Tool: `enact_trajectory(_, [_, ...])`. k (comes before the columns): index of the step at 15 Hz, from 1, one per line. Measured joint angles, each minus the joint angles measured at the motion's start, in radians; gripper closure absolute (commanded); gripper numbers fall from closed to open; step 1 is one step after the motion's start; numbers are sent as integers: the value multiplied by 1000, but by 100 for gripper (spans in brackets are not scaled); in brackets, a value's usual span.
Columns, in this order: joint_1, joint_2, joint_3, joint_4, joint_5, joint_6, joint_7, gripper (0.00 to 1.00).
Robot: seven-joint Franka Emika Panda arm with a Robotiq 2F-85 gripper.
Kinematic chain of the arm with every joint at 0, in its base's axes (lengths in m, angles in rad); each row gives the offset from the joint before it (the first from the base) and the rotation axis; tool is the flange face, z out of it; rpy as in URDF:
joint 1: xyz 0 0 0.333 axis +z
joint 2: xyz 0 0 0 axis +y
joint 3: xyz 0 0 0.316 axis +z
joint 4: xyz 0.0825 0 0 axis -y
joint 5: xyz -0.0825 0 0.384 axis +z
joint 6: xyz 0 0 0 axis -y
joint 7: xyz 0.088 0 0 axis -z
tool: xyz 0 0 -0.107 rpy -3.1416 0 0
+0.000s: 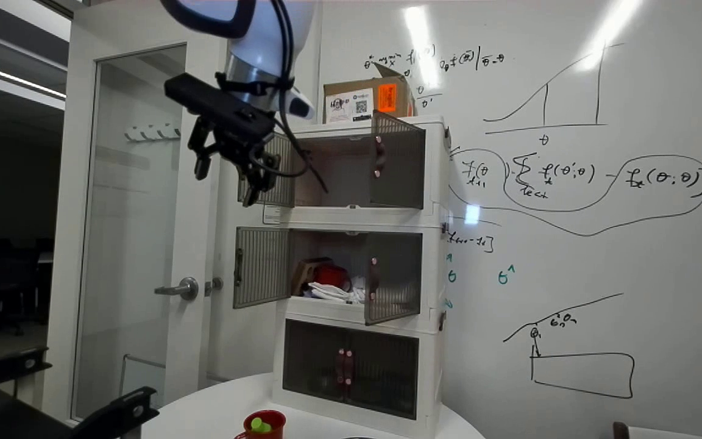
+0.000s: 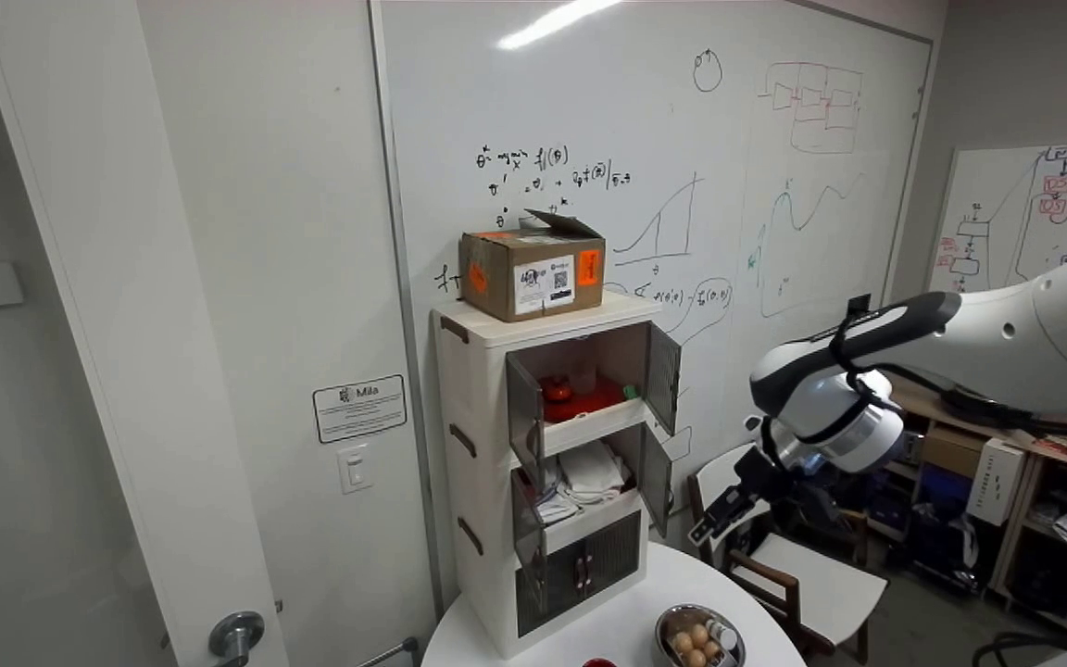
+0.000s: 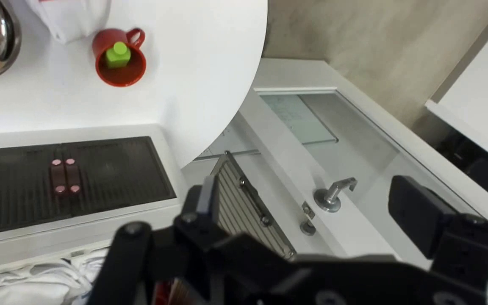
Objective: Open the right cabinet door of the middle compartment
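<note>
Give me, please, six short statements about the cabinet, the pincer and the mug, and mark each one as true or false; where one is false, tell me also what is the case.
1. The right door of the middle compartment is open. True.
2. Something grips that door. False: the pincer is open and holds nothing.
3. No door is shut. False: the bottom doors are shut.
4. A box stands on top of the cabinet. True.
5. The mug is on the table. True.
6. Nothing is in the mug. False: a green thing is in it.
</note>
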Motion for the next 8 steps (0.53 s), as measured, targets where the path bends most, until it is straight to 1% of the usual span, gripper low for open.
enact_trajectory(2, [29, -8, 63, -35, -35, 61, 45, 0])
enact_trajectory(5, [29, 2, 185, -31, -93, 128, 156, 0])
enact_trajectory(7, [29, 3, 239, -30, -113, 151, 215, 0])
enact_trajectory(8, [29, 3, 252, -30, -115, 156, 227, 0])
